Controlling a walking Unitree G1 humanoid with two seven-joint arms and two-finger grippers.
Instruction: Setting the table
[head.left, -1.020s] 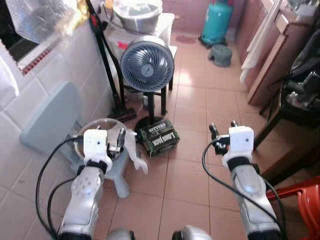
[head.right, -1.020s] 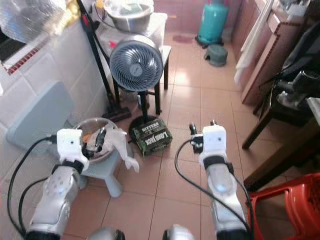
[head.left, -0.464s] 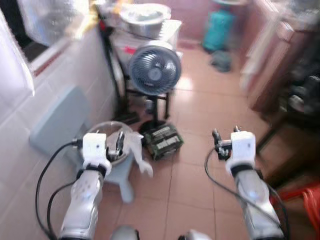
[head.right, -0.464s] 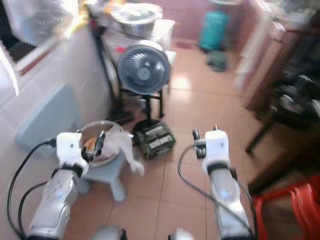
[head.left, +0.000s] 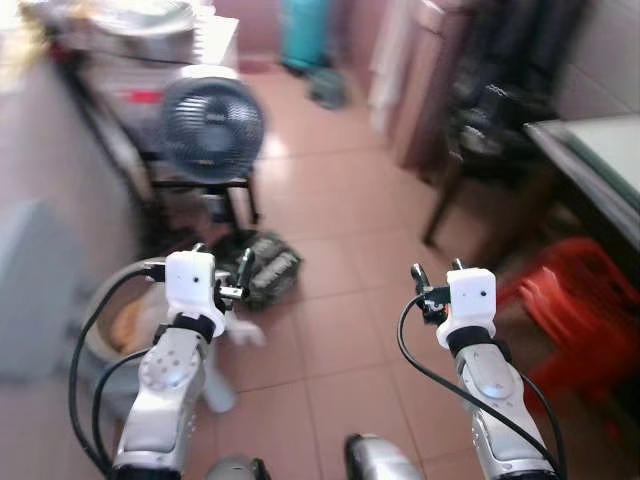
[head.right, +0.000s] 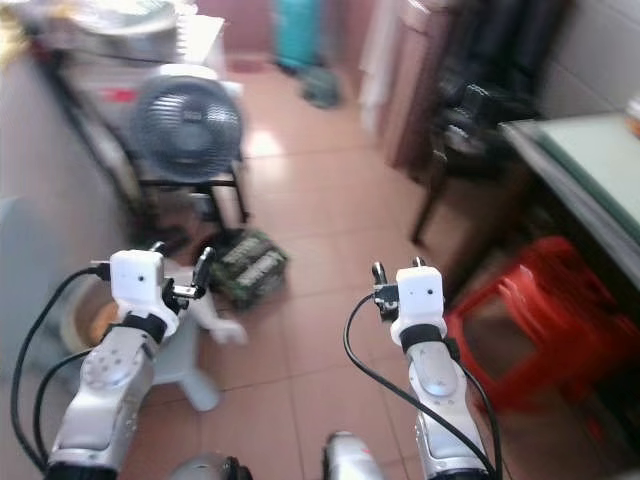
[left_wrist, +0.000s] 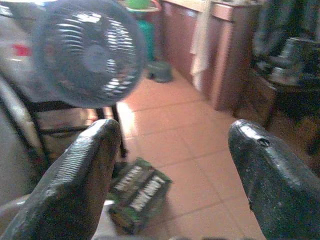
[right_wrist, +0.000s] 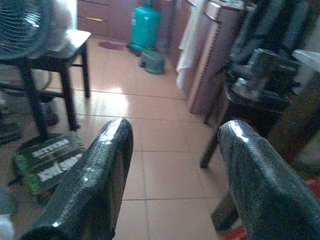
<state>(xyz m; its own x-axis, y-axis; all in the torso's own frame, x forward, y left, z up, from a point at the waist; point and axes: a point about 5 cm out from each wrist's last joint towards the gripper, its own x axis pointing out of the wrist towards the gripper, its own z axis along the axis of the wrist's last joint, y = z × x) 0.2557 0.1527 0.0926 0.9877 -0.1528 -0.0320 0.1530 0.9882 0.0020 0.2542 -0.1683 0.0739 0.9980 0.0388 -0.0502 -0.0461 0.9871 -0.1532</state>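
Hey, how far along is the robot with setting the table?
Nothing looks done. The green-topped table at the robot's right shows no place settings on the part in view. Nothing is in hand: the left gripper and right gripper are both open and empty, raised over the tiled floor. The whole job remains.

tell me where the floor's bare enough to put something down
Bare tile runs between the green box and the red stool, ahead of the right gripper, and on toward the teal gas cylinder. It is crowded around the fan, the box and the bowl by the left gripper.
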